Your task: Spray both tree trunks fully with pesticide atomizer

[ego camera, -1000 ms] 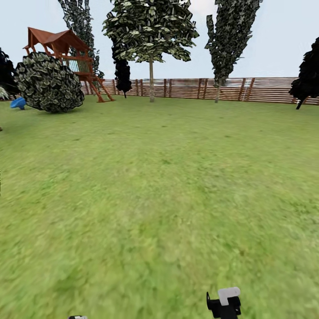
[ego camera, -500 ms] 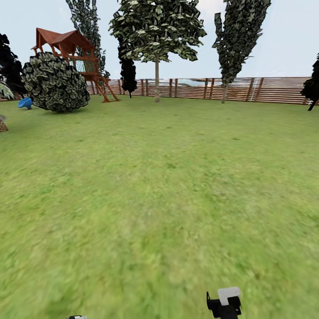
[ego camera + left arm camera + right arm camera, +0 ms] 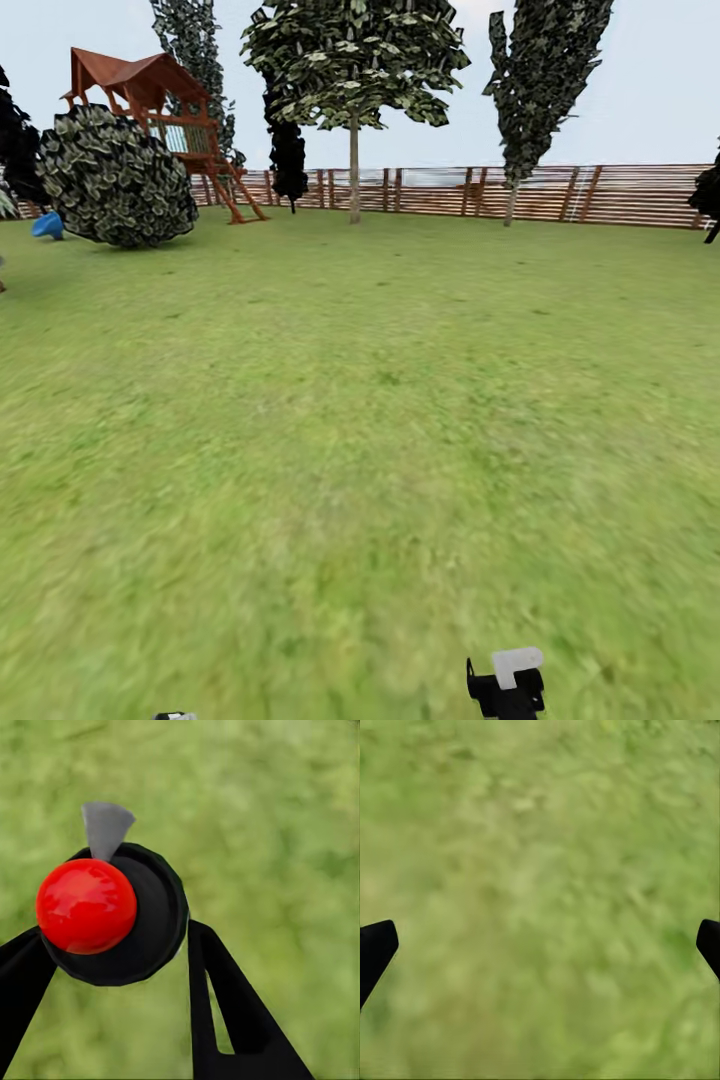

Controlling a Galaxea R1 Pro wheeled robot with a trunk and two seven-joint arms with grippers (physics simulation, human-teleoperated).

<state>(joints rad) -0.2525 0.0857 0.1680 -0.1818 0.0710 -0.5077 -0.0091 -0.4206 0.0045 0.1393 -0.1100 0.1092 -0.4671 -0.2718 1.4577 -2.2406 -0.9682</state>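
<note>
We see blurry grass floor [image 3: 360, 450], slatted wood fence [image 3: 600, 195], one straight grey trunk [image 3: 354, 180] far ahead. Left tool [image 3: 112, 945] clamped on atomizer [image 3: 112, 915]: glossy red ball, round black cap. Right tool [image 3: 540, 945] spread apart over grass.

Whole head view swung since a second ago, camera turning not things moving, tree [image 3: 353, 160] and fence [image 3: 480, 192] now further right in frame, dark tree [image 3: 708, 195] nearly off the right edge, bush [image 3: 115, 178] slid slightly right.

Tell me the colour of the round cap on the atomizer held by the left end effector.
Black cap, clearest in the left wrist view.
</note>
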